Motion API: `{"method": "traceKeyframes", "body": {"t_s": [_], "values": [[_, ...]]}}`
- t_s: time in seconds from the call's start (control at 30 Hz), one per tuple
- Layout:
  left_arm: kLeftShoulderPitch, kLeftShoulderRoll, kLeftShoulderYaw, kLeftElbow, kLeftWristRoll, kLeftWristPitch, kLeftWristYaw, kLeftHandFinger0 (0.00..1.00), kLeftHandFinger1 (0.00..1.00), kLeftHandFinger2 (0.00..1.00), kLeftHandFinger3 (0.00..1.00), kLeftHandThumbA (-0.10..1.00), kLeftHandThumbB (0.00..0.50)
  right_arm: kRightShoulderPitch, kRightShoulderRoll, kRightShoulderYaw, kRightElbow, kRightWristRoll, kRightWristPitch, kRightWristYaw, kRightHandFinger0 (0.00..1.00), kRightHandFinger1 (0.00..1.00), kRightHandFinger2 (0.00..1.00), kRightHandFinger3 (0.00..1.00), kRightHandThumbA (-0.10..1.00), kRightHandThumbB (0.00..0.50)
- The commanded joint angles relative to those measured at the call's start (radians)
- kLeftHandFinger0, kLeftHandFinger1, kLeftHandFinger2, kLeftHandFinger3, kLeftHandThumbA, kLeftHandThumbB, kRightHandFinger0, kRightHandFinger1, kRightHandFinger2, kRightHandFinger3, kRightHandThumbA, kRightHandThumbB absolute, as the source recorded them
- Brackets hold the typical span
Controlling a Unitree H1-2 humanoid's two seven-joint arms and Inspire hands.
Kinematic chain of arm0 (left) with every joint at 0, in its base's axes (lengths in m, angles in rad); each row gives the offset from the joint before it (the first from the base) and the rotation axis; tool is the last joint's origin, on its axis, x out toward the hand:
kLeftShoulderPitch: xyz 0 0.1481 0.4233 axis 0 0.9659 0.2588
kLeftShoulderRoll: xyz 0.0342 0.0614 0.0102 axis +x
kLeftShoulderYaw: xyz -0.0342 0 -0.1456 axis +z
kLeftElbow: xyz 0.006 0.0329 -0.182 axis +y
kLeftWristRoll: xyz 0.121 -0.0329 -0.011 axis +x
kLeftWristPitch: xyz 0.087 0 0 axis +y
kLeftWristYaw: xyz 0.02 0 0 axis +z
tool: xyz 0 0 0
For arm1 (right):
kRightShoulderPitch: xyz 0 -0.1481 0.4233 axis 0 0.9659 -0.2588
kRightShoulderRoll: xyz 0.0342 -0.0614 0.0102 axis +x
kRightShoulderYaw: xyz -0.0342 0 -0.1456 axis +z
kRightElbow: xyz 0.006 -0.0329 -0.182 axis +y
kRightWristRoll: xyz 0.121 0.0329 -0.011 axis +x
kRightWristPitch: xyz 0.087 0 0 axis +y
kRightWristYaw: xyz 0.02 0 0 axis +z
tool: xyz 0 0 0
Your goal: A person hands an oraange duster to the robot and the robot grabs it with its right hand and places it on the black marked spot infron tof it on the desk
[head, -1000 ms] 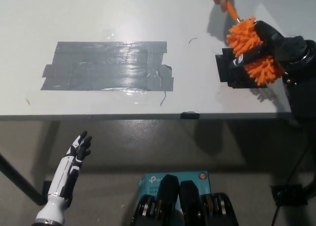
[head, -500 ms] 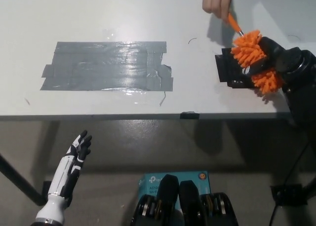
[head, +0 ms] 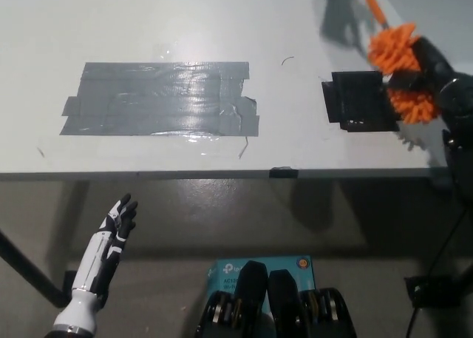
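From the head camera, the right hand [head: 437,75] was starting to close around the orange duster [head: 401,68], black fingers across the fluffy head at the right edge of the desk [head: 148,20]. The handle poked up toward the top of the picture, and no person's hand showed on it, but the handover looked still under way. The duster hung just beside the black marked spot [head: 356,101], at its right side, not yet set down on it. What was left, by my reading: finish taking the duster, carry it a little to the robot's left, lower it onto the black patch and let go. The big grey tape patch [head: 162,99] sat well apart to the left. Down below the desk edge, the left hand [head: 117,227] rested with fingers spread, holding nothing.
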Motion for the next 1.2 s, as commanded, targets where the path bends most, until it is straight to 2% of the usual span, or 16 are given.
{"method": "traceKeyframes", "body": {"t_s": [0.0,0.03,0.27,0.5,0.6,0.63,0.73,0.77,0.8,0.9,0.97,1.0,1.07,1.1,1.13,1.17], "values": [[-0.011,0.018,0.003,-0.02,0.009,-0.025,-0.001,1.0,1.0,1.0,1.0,0.95,0.173,-0.023,-0.003,-0.036,-0.245,0.03,0.002,-0.047,0.25,0.77,1.0,1.0,-0.1,0.189],[-0.011,0.017,0.004,-0.02,0.007,-0.025,-0.002,1.0,1.0,1.0,1.0,0.94,0.172,-0.017,0.004,-0.048,-0.295,0.018,0.002,-0.039,0.27,0.78,1.0,1.0,-0.1,0.176],[-0.003,0.021,0.004,-0.013,0.004,-0.046,-0.005,1.0,1.0,1.0,1.0,0.93,0.161,-0.012,0.039,-0.117,-0.618,-0.024,0.002,0.008,0.22,0.7,0.98,1.0,-0.1,0.135],[0.021,0.01,-0.001,-0.016,0.005,-0.047,-0.002,1.0,1.0,1.0,1.0,0.94,0.165,-0.034,0.044,-0.173,-0.781,-0.045,0.002,0.104,0.22,0.66,0.96,1.0,-0.1,0.165],[0.028,0.013,-0.001,-0.016,0.011,-0.053,0.001,1.0,1.0,1.0,1.0,0.93,0.152,-0.043,0.05,-0.17,-0.702,-0.049,0.002,0.094,0.18,0.61,0.95,1.0,-0.1,0.181],[0.029,0.01,-0.001,-0.015,0.009,-0.052,0.001,1.0,1.0,1.0,1.0,0.93,0.176,-0.049,0.042,-0.152,-0.643,-0.041,0.002,0.07,0.16,0.59,0.93,1.0,-0.1,0.164],[0.032,0.006,-0.001,-0.014,0.005,-0.052,0.001,1.0,1.0,1.0,1.0,0.94,0.189,-0.069,0.03,-0.119,-0.496,-0.051,0.002,0.045,0.17,0.62,0.98,1.0,-0.1,0.162],[0.035,0.006,-0.001,-0.017,0.004,-0.052,0.001,1.0,1.0,1.0,1.0,0.95,0.194,-0.08,0.022,-0.103,-0.426,-0.054,0.002,0.045,0.19,0.64,0.97,0.94,-0.1,0.164],[0.037,0.007,0.001,-0.019,0.001,-0.05,-0.001,1.0,1.0,1.0,1.0,0.95,0.194,-0.089,0.014,-0.085,-0.372,-0.04,0.002,0.036,0.2,0.64,0.96,0.93,-0.1,0.165],[0.029,0.012,0.003,-0.019,0.004,-0.048,0.0,1.0,1.0,1.0,1.0,0.95,0.193,-0.119,0.005,-0.045,-0.237,-0.055,-0.001,-0.003,0.22,0.6,0.9,0.97,-0.1,0.203],[0.031,0.012,0.0,-0.02,0.011,-0.055,0.002,1.0,1.0,1.0,1.0,0.95,0.182,-0.156,-0.005,0.002,-0.067,-0.067,-0.011,-0.029,0.16,0.58,0.92,1.0,-0.1,0.173],[0.031,0.012,0.0,-0.02,0.012,-0.057,0.003,1.0,1.0,1.0,1.0,0.95,0.181,-0.162,-0.009,0.017,-0.033,-0.073,-0.018,-0.032,0.13,0.58,0.93,1.0,-0.1,0.176],[0.065,0.009,-0.007,-0.031,0.013,-0.062,-0.002,1.0,1.0,1.0,1.0,0.95,0.175,-0.158,-0.014,0.062,0.069,-0.084,-0.056,-0.041,0.22,0.68,1.0,1.0,-0.1,0.19],[0.076,0.008,-0.009,-0.035,0.01,-0.064,-0.005,1.0,1.0,1.0,1.0,0.94,0.167,-0.163,-0.008,0.068,0.122,-0.078,-0.069,-0.052,0.22,0.68,1.0,1.0,-0.1,0.193],[0.082,0.008,-0.01,-0.036,0.008,-0.066,-0.007,1.0,1.0,1.0,1.0,0.94,0.165,-0.169,-0.003,0.071,0.159,-0.072,-0.076,-0.062,0.22,0.7,1.0,0.97,-0.1,0.196],[0.084,0.008,-0.007,-0.039,0.005,-0.061,-0.006,1.0,1.0,1.0,1.0,0.93,0.172,-0.194,0.008,0.082,0.251,-0.062,-0.11,-0.093,0.23,0.7,0.99,0.86,-0.1,0.2]]}}
